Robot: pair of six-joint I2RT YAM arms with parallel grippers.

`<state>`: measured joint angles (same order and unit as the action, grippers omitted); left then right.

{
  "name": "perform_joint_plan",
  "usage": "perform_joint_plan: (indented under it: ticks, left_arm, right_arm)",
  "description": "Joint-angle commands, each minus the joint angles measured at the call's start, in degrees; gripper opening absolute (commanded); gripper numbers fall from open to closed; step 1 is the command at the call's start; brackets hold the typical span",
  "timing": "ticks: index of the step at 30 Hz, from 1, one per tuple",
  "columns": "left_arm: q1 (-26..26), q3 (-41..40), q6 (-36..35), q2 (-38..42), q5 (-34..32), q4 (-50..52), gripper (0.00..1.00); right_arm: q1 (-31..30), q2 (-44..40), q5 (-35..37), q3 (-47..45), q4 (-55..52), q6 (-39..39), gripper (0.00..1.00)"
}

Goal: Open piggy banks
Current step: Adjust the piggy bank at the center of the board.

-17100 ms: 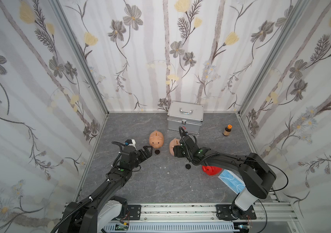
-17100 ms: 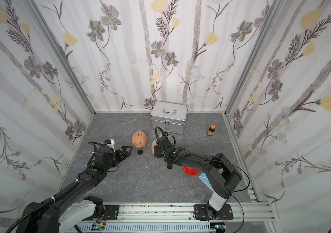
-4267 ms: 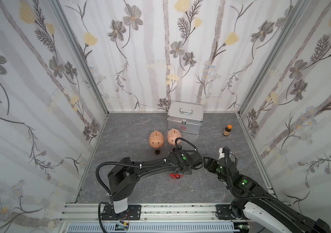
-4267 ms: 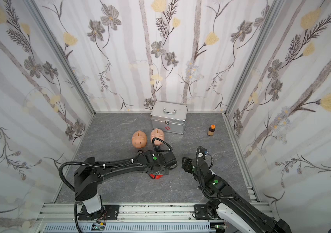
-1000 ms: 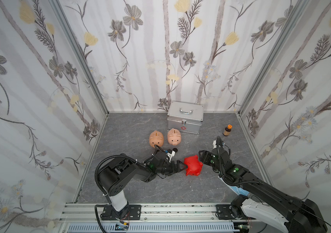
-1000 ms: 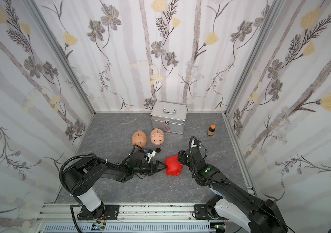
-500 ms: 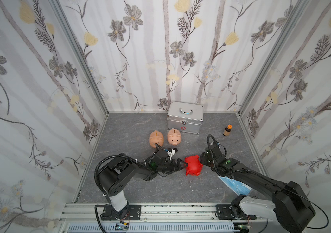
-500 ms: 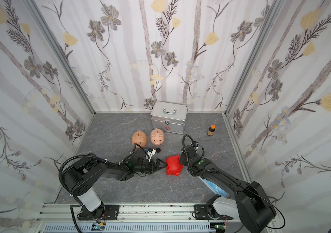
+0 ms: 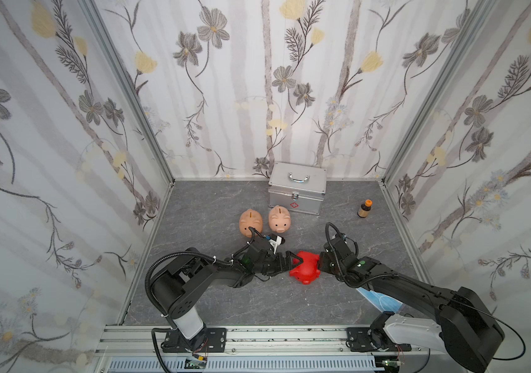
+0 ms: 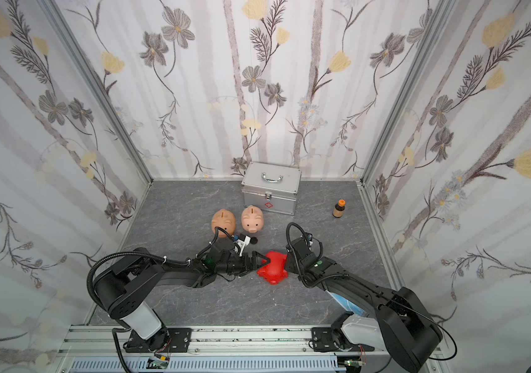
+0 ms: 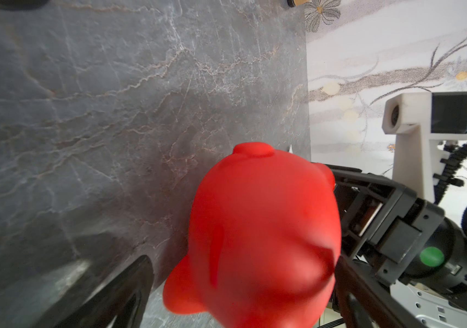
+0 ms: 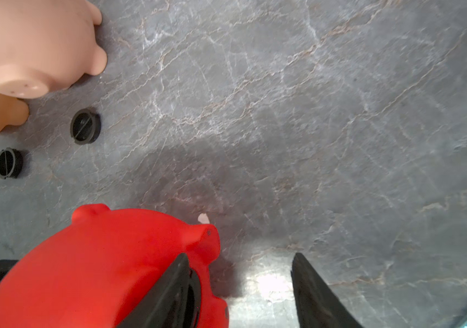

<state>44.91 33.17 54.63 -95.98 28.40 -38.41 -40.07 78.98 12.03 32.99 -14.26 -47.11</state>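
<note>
The red piggy bank (image 9: 304,269) lies tipped on its side in the middle of the desk (image 9: 212,206), its belly and black plug (image 12: 193,295) turned toward 3 o'clock. It sits almost where it was a second ago. What changes is the right gripper (image 9: 320,263): a second ago it stands a little off at 3 o'clock, and now it is pressed in against the belly, its jaws narrower but still apart. In the right wrist view one finger (image 12: 175,284) lies across the plug and the other stands clear over bare desk. At 9 o'clock the left gripper (image 9: 291,263) keeps its jaws spread wide at the pig's other end, seemingly bracing it; whether they touch it I cannot tell. At 11 o'clock the peach piggy bank (image 9: 251,222) and the paler pink piggy bank (image 9: 279,219) stand side by side, with two loose plugs (image 12: 85,126) on the desk beside them, so those two look finished. The silver case (image 9: 297,190) sits at 12 o'clock, the brown bottle (image 9: 365,209) near 1 o'clock. The red pig seems to be the last, its plug seated and not yet properly gripped.
</note>
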Motion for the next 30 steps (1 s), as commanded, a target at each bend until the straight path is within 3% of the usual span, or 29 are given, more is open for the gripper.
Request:
perform_joint_plan:
  ticks: [1, 13, 21, 30]
  left_arm:
    - [0.0, -0.2, -0.3, 0.8, -2.5, 1.4, 1.00]
    - [0.0, -2.7, -4.7, 10.0, -12.0, 12.7, 1.00]
    - [2.6, -2.7, -9.1, 20.9, -24.8, 25.1, 1.00]
    - [5.1, -1.1, -11.9, 23.6, -32.2, 29.9, 1.00]
  right_arm:
    - [-1.9, 0.9, -1.7, 0.1, 2.3, -2.6, 0.59]
    - [-7.5, -0.4, -0.4, -0.4, 4.3, -5.6, 0.57]
    - [-8.5, -2.2, 2.2, -1.7, -1.3, -3.3, 0.58]
    - [-10.1, -2.1, -2.6, -3.5, 2.5, -1.6, 0.56]
